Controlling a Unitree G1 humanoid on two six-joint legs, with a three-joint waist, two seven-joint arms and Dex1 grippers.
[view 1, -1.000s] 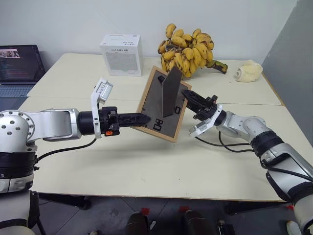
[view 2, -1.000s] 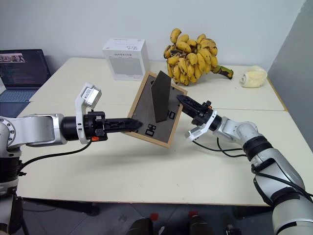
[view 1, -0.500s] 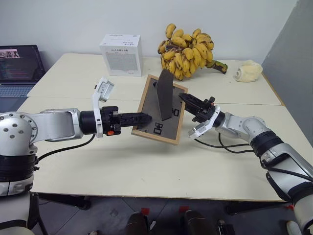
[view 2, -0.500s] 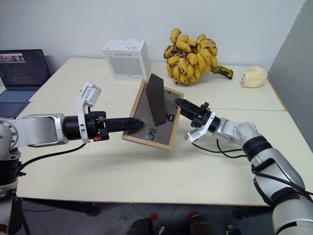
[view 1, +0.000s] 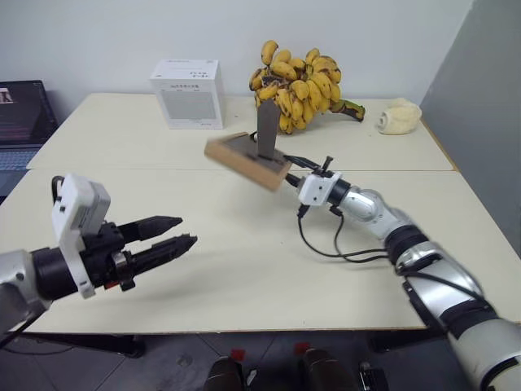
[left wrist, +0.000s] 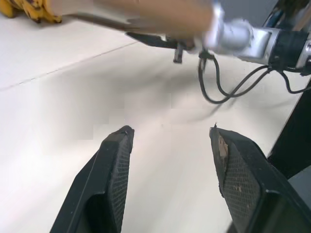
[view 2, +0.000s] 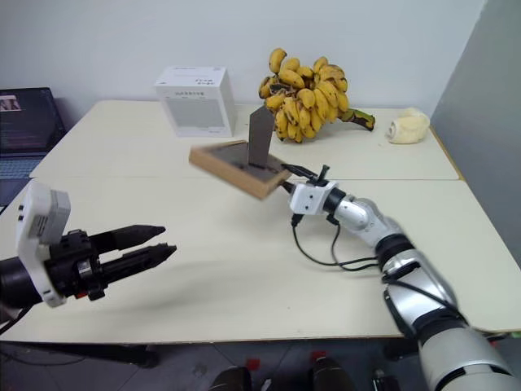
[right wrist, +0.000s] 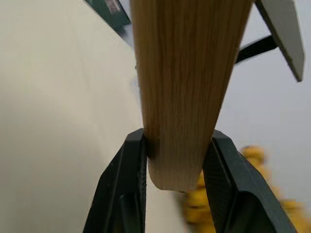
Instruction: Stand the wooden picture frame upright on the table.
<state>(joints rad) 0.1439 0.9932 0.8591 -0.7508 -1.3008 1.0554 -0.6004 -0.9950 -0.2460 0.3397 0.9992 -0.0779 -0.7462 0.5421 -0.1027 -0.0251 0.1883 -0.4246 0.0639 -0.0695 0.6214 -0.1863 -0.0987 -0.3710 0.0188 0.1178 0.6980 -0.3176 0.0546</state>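
Head view: above the table (view 1: 244, 269), the right gripper (view 1: 286, 174) carries the wooden picture frame (view 1: 244, 159) nearly flat, stand sticking up, nearer than the bananas (view 1: 297, 73). Left wrist view: the left gripper (left wrist: 170, 138) gapes empty. Right wrist view: jaws pinch one frame edge; that single-edge grip could pivot and slip.

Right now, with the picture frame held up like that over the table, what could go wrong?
1. The right gripper pinches the wooden picture frame by one edge only, while the open left gripper is well clear of it. The frame could slip or swing.
2. The frame hangs nearly flat above the table, back side up, its fold-out stand sticking upward. It needs a large turn before the stand can bear on the table.
3. The banana bunch sits close behind, so a wide swing might hit it.
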